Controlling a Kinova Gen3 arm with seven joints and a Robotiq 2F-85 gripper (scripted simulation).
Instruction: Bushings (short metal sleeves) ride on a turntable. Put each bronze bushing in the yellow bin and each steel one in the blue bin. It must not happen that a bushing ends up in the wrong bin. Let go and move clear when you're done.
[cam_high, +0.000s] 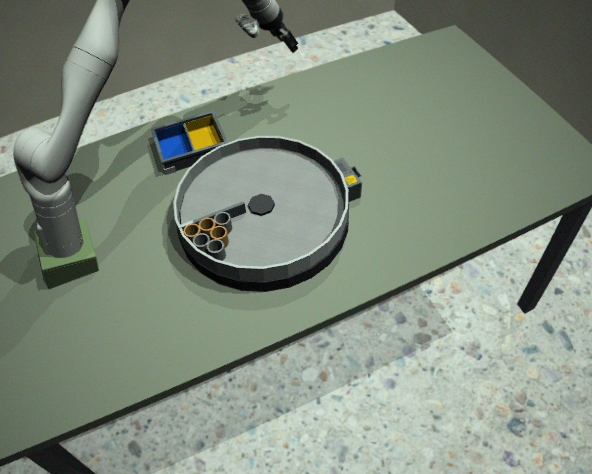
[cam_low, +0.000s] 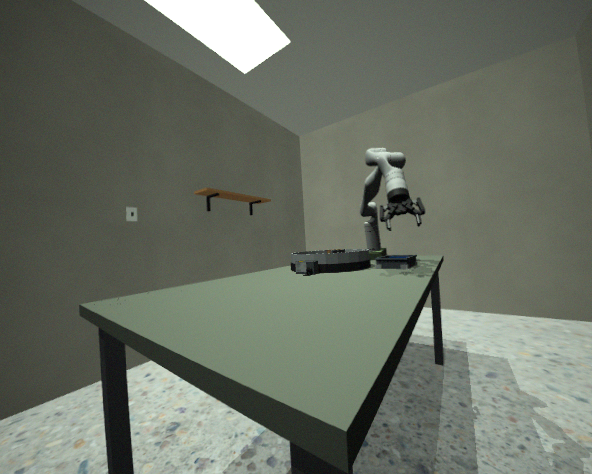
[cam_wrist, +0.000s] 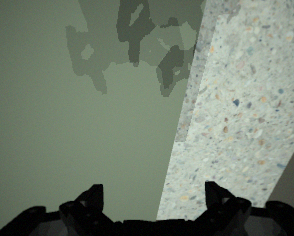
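Three bronze bushings, one with its wall showing (cam_high: 224, 241), and three steel bushings, one in front (cam_high: 217, 253), stand upright in a close cluster on the turntable (cam_high: 300, 220) (cam_low: 340, 258), at its left side against a dark bar (cam_high: 235, 210). The yellow bin (cam_high: 202, 133) and the blue bin (cam_high: 174, 145) sit side by side in one dark tray behind the turntable; both look empty. My gripper (cam_high: 293, 48) (cam_low: 404, 226) (cam_wrist: 153, 194) is open and empty, high above the table's back edge, away from bushings and bins.
A raised rim (cam_high: 260, 272) surrounds the turntable, and a dark hub (cam_high: 261, 204) stands at its centre. A grey box with a yellow top (cam_high: 352, 180) adjoins its right side. The arm's green base block (cam_high: 70, 270) is to the left. The wrist view shows table and floor.
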